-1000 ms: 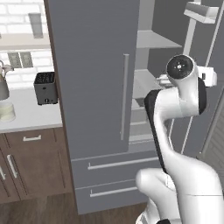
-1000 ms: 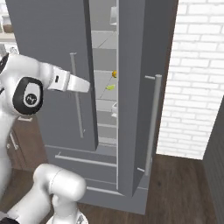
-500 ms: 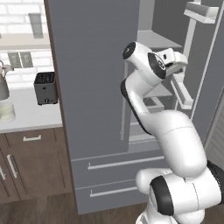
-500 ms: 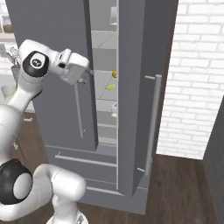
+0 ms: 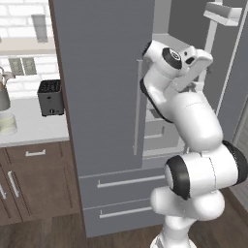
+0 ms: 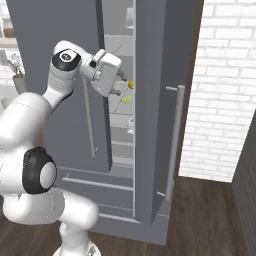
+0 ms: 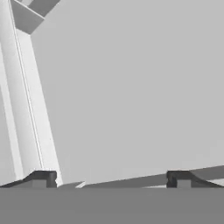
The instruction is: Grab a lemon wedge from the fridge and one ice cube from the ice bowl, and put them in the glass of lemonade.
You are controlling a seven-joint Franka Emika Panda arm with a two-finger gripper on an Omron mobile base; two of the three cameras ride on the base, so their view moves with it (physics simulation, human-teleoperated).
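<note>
The lemon wedge [image 6: 127, 100] is seen as a small yellow-green speck on a shelf inside the open fridge [image 6: 150, 115], partly hidden by the hand. The gripper [image 7: 111, 180] is spread wide and empty, its fingertips [image 7: 43, 178] facing blank grey surfaces.

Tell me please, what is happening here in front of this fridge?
The white robot arm is reaching up toward the gap between the doors of the grey fridge, which stands partly open. Its gripper is open and holds nothing. A small yellow lemon wedge lies on a shelf inside, just past the hand, with another small yellow piece above it. The wedge is not yet grabbed.
</note>
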